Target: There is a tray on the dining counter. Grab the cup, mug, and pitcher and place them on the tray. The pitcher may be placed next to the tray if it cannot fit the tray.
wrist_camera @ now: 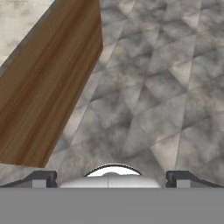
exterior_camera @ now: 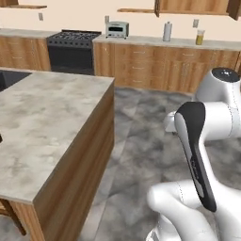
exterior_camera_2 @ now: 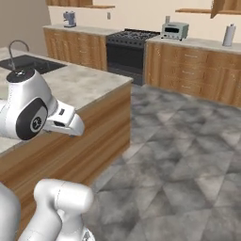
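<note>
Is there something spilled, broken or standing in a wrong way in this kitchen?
Nothing stands out. The pitcher stands upright on the back counter, the dining counter looks clean, and the open gripper holds nothing.

A: We see the dining counter (exterior_camera: 52,117) cut off by the left and bottom edges in the left base view, so its far end stays out of sight.

B: A small dark shape at that left edge, just above the stone top, is cropped too much for us to name.

A: On the back counter, the pitcher (exterior_camera: 200,37) is too small for us to make out a handle or spout.

B: The grey cylinder (exterior_camera: 167,31) beside it is also too tiny for detail.

A: In the right base view, our own arm hides part of the dining counter's top, and the sink (exterior_camera_2: 28,63) runs off the left edge.

B: In the hand view, we see just one corner of the counter, cropped at the top and left.
</note>
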Available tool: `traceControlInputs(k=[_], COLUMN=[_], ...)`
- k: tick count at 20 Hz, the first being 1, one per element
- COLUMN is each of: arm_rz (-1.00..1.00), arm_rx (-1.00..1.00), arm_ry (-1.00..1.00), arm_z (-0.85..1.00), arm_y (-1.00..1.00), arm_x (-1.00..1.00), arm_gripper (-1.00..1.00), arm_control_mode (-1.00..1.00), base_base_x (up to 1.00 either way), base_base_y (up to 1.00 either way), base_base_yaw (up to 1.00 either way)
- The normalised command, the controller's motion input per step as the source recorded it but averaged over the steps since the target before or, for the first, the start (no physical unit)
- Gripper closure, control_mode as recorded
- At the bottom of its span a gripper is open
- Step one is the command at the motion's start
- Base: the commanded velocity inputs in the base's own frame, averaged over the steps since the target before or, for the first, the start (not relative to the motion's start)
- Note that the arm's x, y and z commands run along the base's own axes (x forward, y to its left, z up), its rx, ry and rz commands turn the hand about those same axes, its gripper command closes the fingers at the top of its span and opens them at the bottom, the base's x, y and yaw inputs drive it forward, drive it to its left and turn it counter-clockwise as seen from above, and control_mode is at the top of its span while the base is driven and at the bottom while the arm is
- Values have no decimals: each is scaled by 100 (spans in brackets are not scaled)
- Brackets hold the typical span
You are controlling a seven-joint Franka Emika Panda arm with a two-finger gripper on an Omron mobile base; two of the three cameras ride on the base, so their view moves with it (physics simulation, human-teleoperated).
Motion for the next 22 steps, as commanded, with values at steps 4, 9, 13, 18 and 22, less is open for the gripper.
traceControlInputs(k=[4, 9, 13, 18, 22], arm_rz=[0, 0, 0, 0, 0], arm_rx=[0, 0, 0, 0, 0], arm_ry=[0, 0, 0, 0, 0], arm_z=[0, 0, 0, 0, 0], arm_y=[0, 0, 0, 0, 0], arm_x=[0, 0, 0, 0, 0], arm_gripper=[-100, -100, -100, -100, -100], arm_control_mode=[100, 100, 100, 100, 100], base_base_x=[100, 98, 99, 100, 95], base_base_y=[-51, -83, -89, -71, -67], base_base_yaw=[0, 0, 0, -6, -14])
